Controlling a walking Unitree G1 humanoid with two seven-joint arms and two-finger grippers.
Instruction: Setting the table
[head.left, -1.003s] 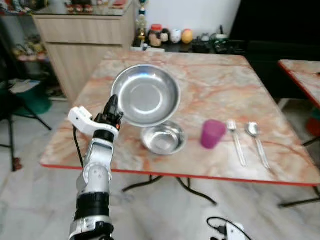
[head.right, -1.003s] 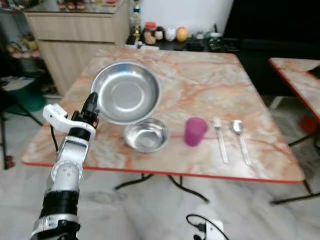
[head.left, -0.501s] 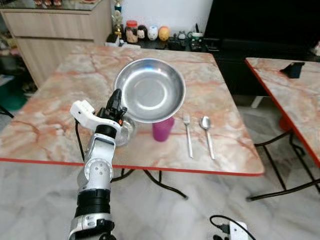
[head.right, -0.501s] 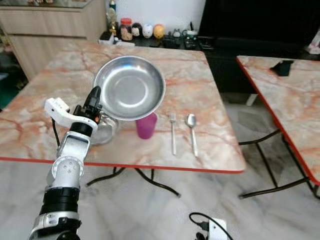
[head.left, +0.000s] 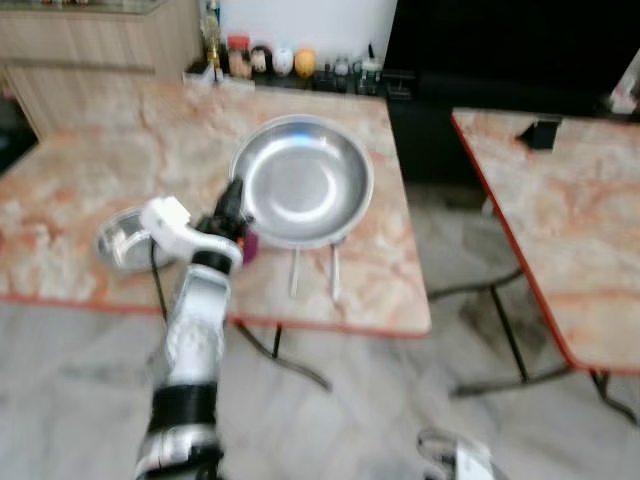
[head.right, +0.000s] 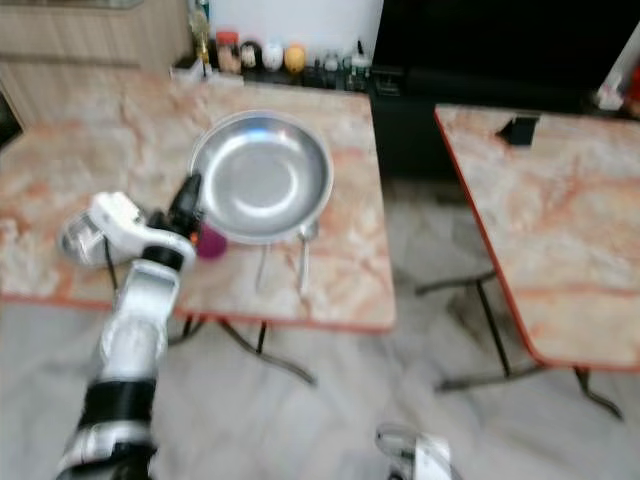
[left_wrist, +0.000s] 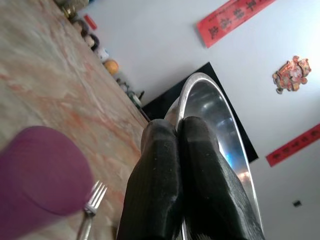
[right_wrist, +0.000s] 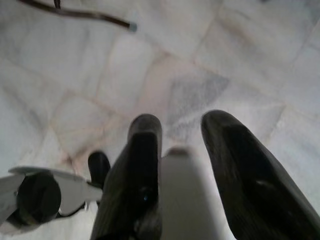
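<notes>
The left gripper (head.left: 232, 205) pinches the steel plate (head.left: 305, 192) by its rim above the table (head.left: 90, 170); that thin edge-hold could slip.

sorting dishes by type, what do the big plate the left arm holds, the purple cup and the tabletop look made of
Big plate: likely stainless steel, a bright silver surface with mirror-like glints, held at its rim in the left gripper.
Purple cup: probably plastic, matte and opaque, with no shine.
Tabletop: looks like marble or a marble-pattern laminate, orange and cream veining with a red edge; which one cannot be told.
</notes>
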